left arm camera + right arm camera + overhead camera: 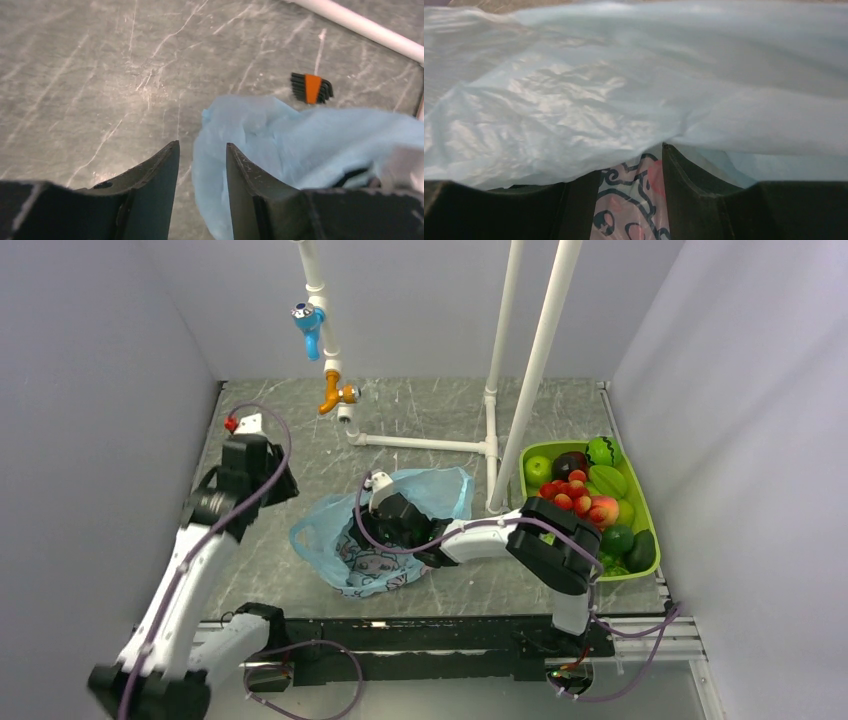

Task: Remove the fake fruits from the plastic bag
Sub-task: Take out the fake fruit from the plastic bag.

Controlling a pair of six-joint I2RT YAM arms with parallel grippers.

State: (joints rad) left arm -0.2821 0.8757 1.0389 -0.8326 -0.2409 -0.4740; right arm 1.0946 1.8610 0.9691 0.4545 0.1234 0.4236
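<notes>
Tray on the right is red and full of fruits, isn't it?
Not quite. The tray is green, not red, as the top view shows. It does sit on the right, and it is full of fruits.

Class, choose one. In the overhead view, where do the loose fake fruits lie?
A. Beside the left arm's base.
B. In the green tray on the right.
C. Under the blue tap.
B: the fruits sit heaped in the green tray at the right of that view.
</notes>
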